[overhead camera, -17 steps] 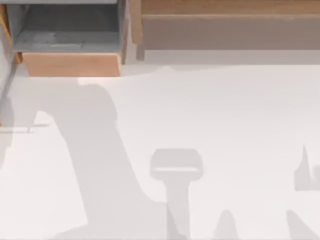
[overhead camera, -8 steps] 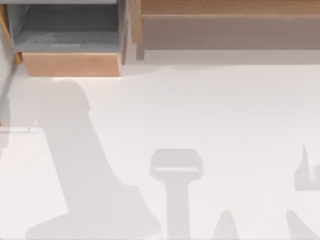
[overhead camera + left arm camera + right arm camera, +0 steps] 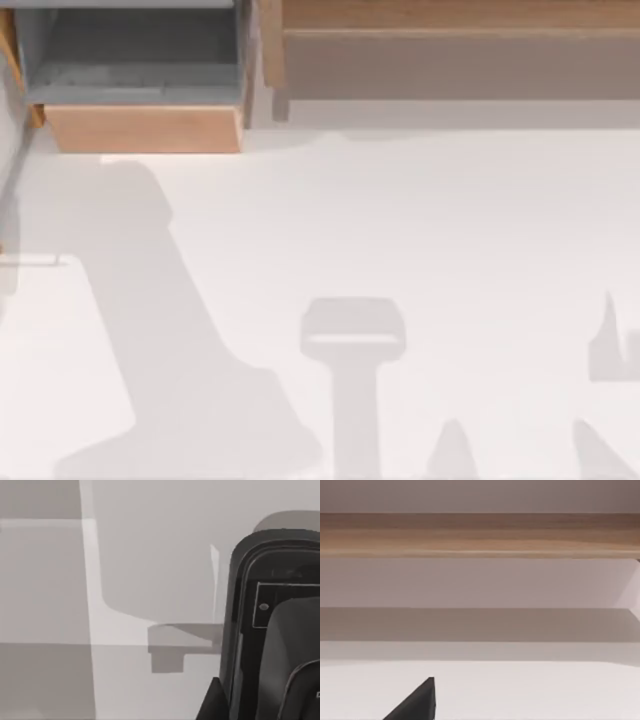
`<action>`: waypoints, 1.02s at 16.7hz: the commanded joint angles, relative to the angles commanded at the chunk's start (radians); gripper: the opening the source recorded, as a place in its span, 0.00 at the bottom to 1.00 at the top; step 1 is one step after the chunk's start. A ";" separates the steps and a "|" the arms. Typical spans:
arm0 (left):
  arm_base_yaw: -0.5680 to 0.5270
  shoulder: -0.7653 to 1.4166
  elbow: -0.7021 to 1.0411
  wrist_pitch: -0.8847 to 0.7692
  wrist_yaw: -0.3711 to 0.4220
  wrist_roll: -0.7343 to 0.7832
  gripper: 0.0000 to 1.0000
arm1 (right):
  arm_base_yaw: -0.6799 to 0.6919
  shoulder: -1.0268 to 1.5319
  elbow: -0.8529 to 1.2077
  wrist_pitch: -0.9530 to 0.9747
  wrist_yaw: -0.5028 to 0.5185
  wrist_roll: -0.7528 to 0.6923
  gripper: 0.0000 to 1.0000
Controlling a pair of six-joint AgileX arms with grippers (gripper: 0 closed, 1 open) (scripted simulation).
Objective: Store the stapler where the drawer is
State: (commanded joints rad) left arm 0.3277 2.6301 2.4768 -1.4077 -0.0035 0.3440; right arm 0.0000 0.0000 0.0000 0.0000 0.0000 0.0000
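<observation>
The drawer [image 3: 145, 128] stands pulled out at the table's back left, with grey inner walls and floor behind a light tan front panel. I see nothing lying on its grey floor. In the left wrist view the black stapler [image 3: 280, 630] looms large and close, its faint framed label facing the camera. My left gripper [image 3: 250, 705] is shut on it above the white table, and one dark finger [image 3: 211, 704] shows beside it. A single dark fingertip [image 3: 417, 705] of my right gripper shows, facing the long cabinet.
A long brown wooden cabinet [image 3: 450, 50] runs along the back right, also seen as the wooden band [image 3: 480, 535]. Shadows of both arms lie across the white table [image 3: 400, 220].
The left arm's shadow has slid leftward across the table, ending below the drawer's front panel. The shadows at the right have stayed put.
</observation>
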 joint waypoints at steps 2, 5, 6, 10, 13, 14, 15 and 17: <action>0.000 0.000 0.000 0.000 0.000 0.000 0.00 | 0.000 0.000 0.000 0.000 0.000 0.000 1.00; 0.000 0.000 0.000 0.000 0.000 0.000 0.15 | 0.000 0.000 0.000 0.000 0.000 0.000 1.00; 0.000 0.000 0.000 0.000 0.000 0.000 0.23 | 0.000 0.000 0.000 0.000 0.000 0.000 1.00; 0.000 0.000 0.000 0.000 0.000 0.000 0.53 | 0.000 0.000 0.000 0.000 0.000 0.000 1.00; 0.000 0.000 0.000 0.000 0.000 0.000 0.75 | 0.000 0.000 0.000 0.000 0.000 0.000 1.00; 0.000 0.000 0.000 0.000 0.000 0.000 0.83 | 0.000 0.000 0.000 0.000 0.000 0.000 1.00; 0.000 0.000 0.000 0.000 0.000 0.000 0.90 | 0.000 0.000 0.000 0.000 0.000 0.000 1.00; 0.000 0.000 0.000 0.000 0.000 0.000 1.00 | 0.000 0.000 0.000 0.000 0.000 0.000 1.00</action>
State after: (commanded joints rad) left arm 0.3277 2.6301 2.4768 -1.4077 -0.0035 0.3440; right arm 0.0000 0.0000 0.0000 0.0000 0.0000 0.0000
